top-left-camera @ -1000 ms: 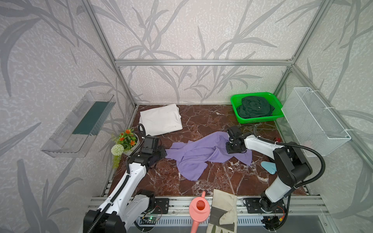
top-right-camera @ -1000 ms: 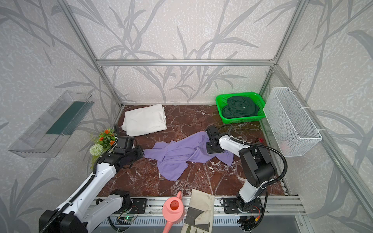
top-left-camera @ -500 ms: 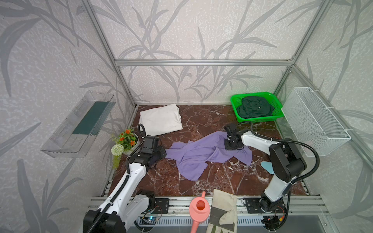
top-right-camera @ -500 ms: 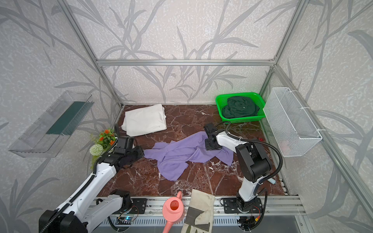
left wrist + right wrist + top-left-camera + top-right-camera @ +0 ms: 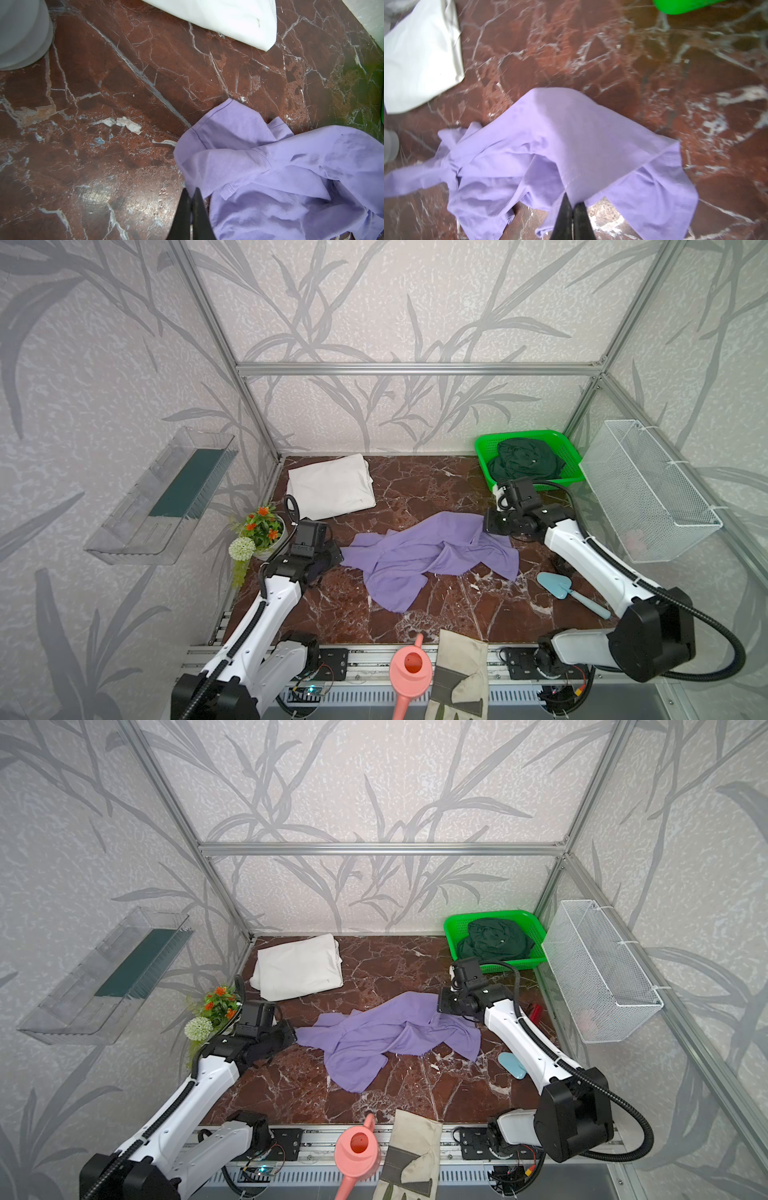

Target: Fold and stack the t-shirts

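The lavender t-shirt (image 5: pixel 432 556) (image 5: pixel 386 1036) lies crumpled in the middle of the marble table. My left gripper (image 5: pixel 336 558) (image 5: pixel 191 191) is shut on its left edge, low over the table. At the shirt's right edge my right gripper (image 5: pixel 486 526) (image 5: pixel 572 202) is shut on a fold that rises as a tent from the cloth (image 5: pixel 571 135). A folded white t-shirt (image 5: pixel 330 487) (image 5: pixel 299 967) lies at the back left. The dark green t-shirt (image 5: pixel 525 458) (image 5: pixel 494 940) is bunched in the green basket (image 5: pixel 484 448).
A flower pot (image 5: pixel 259 531) stands just behind my left arm. A blue trowel (image 5: pixel 557 585) lies beside my right arm. A pink watering can (image 5: pixel 409 672) and a work glove (image 5: pixel 459 676) sit at the front edge. A white wire basket (image 5: pixel 648 493) hangs on the right wall.
My right gripper has shut on the lavender shirt's right edge and shifted slightly toward the back, lifting the cloth. My left gripper has stayed shut in place.
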Available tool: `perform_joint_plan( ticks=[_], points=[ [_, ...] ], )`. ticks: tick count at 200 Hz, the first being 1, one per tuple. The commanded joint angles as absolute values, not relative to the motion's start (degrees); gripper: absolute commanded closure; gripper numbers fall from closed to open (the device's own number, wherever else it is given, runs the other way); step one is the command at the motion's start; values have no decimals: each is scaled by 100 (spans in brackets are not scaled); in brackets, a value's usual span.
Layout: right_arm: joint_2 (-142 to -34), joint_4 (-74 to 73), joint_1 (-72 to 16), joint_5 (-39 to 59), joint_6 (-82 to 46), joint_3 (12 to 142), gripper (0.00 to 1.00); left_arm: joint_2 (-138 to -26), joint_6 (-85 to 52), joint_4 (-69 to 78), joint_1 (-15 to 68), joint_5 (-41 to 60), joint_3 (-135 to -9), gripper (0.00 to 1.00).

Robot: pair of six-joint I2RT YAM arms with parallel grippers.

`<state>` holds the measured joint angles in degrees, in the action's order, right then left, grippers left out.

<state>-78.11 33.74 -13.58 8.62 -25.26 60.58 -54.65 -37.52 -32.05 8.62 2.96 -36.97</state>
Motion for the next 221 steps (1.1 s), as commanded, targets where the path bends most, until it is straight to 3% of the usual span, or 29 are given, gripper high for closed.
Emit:
perform_joint_plan(
  ticks=[1,60,64,78,94,107,139,180,202,221],
  points=[
    [-8223,3419,-725,1738,-2468,5809,100,-5489,-3720,-3133,848,238,-3664,100],
    [-9436,3027,-80,2069,-2111,5698,99,-5493,-3735,-3142,853,242,-3656,100],
    [-9462,2939,-60,2105,-2095,5665,96,-5486,-3735,-3146,846,246,-3656,100],
    [-9431,2785,-54,2083,-1990,5575,67,-5466,-3719,-3185,852,248,-3671,100],
    [-9105,2674,-53,1868,-1977,5342,48,-5421,-3726,-3217,849,279,-3666,100],
    [-8713,2615,-53,1642,-1978,5093,40,-5397,-3735,-3213,853,299,-3643,100],
    [-8012,2909,-78,1424,-1934,4715,40,-5431,-3757,-3140,853,366,-3612,100],
    [-7523,2995,-482,1128,-1756,4328,51,-5484,-3764,-3120,853,411,-3639,100],
    [-7599,3014,-631,1159,-1673,4326,61,-5476,-3757,-3135,857,413,-3656,100],
    [-7752,3134,-862,936,-1669,4465,63,-5467,-3745,-3148,853,413,-3656,100]
  ],
)
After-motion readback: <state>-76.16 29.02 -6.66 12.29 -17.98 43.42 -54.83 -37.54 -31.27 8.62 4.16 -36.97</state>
